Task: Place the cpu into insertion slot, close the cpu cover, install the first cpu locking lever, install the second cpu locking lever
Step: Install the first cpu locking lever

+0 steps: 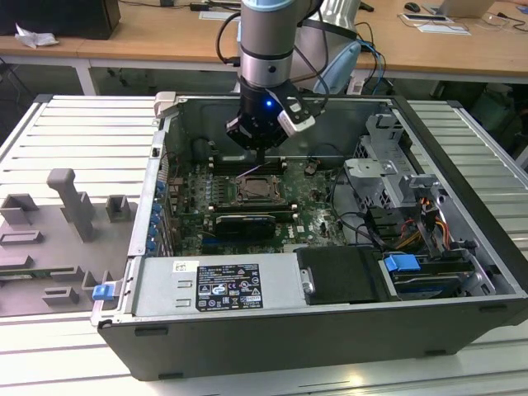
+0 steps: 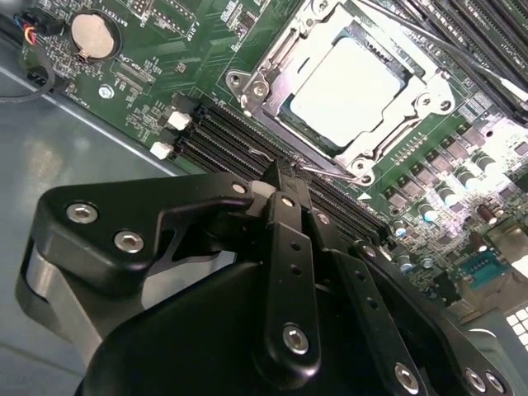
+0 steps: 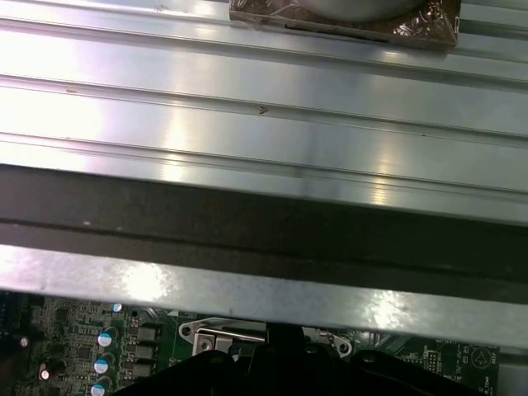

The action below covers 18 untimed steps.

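Observation:
The cpu (image 2: 351, 87) lies in the insertion slot (image 1: 258, 190), its pale metal face showing through the cut-out of the cpu cover (image 2: 257, 89). The silver cover lies flat over the chip. My gripper (image 2: 280, 172) hangs just above the socket's edge with its black fingers (image 2: 287, 216) pressed together and nothing between them. A thin wire locking lever (image 2: 328, 169) runs along that edge right at the fingertips. A second thin lever (image 2: 429, 37) runs along the socket's opposite side. In the exterior view my gripper (image 1: 260, 157) is directly over the socket, in the middle of the open computer case.
Black memory slots (image 2: 219, 132) run beside the socket under the fingers. The green motherboard (image 1: 190, 198) sits deep inside the case walls (image 1: 247, 330). Cables and a drive cage (image 1: 396, 177) fill the exterior view's right. Grey fixtures (image 1: 70, 206) stand on the slatted table.

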Each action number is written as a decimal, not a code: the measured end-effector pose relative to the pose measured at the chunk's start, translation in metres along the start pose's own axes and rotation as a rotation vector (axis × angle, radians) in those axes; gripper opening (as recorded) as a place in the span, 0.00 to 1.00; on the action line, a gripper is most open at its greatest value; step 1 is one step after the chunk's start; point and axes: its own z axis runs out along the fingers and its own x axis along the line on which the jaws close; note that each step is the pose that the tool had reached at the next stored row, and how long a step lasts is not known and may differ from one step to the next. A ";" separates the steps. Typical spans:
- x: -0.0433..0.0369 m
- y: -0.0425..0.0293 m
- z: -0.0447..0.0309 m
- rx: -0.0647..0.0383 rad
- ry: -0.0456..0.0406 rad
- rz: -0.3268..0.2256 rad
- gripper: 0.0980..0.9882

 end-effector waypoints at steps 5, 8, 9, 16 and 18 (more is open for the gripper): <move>0.0001 -0.0002 0.0011 -0.027 -0.0029 0.000 0.01; 0.0001 -0.0005 0.0029 -0.030 -0.0032 0.001 0.01; 0.0002 -0.0010 0.0030 -0.030 -0.0030 0.000 0.01; 0.0005 -0.0030 0.0042 -0.030 -0.0032 0.001 0.01; 0.0002 -0.0031 0.0058 -0.030 -0.0033 0.001 0.01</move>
